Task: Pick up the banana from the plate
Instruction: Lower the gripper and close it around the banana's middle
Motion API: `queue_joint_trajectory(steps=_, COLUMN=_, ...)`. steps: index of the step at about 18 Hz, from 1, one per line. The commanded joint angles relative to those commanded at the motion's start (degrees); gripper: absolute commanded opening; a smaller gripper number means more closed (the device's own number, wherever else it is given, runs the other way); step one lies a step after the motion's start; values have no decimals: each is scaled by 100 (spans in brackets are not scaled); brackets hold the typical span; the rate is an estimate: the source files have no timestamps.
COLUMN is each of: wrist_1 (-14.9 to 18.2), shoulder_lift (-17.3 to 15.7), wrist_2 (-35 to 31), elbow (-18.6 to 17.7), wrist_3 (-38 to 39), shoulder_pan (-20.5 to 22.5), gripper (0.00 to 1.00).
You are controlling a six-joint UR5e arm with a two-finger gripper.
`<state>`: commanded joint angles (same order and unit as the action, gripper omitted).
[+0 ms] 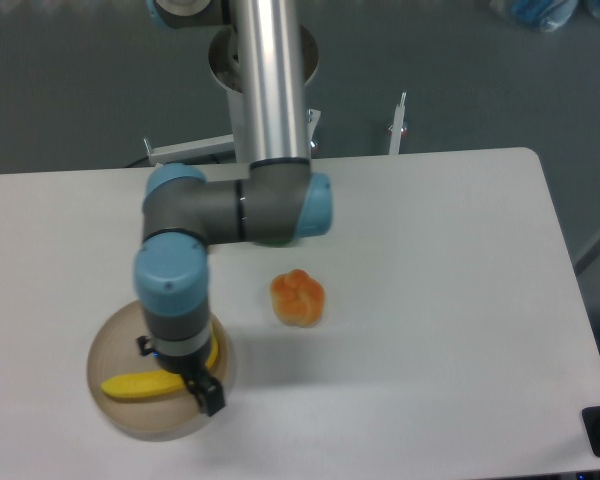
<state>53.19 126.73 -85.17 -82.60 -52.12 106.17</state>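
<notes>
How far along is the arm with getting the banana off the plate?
Done: the two-finger gripper is over the round beige plate, right above the curved yellow banana. In hand: nothing visibly gripped; the jaws are open. Left: closing on the banana, which lies on the plate, and lifting it.

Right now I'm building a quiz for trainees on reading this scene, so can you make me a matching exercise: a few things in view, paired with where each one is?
Things:
1. banana
2. plate
3. orange lumpy fruit
4. gripper

Places:
A. alone on the bare table, right of the arm
B. over the plate's right side, at the banana's middle
C. near the table's front left edge
D. lying on the plate, partly hidden by the wrist

Pairs: 1-D, 2-C, 3-A, 4-B
</notes>
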Motion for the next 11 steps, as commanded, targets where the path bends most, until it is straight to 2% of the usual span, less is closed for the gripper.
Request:
queue_joint_trajectory(steps=3, wrist_1=-344, shoulder_lift=71, wrist_2=-9, elbow=-273, wrist_3=26, shoulder_pan=-17, gripper=100)
queue_joint_trajectory(steps=8, wrist_1=-345, shoulder_lift=176, wrist_2=-35, elbow=-300, wrist_3=88, shoulder_pan=-35, gripper=100)
queue_joint_trajectory(steps=9, wrist_1=-345, shoulder_lift=202, wrist_2=-44, elbow=-292, wrist_3=79, shoulder_pan=-35, gripper=92)
queue_joint_trajectory(steps=10, wrist_1=-336, shoulder_lift=203, wrist_2=-35, elbow=-300, wrist_3=79, shoulder_pan=-35, gripper=67)
queue_joint_trajectory(steps=11, wrist_1=-336, shoulder_lift=211, wrist_2=-35, elbow=-300, wrist_3=88, shoulder_pan=-35, gripper=52)
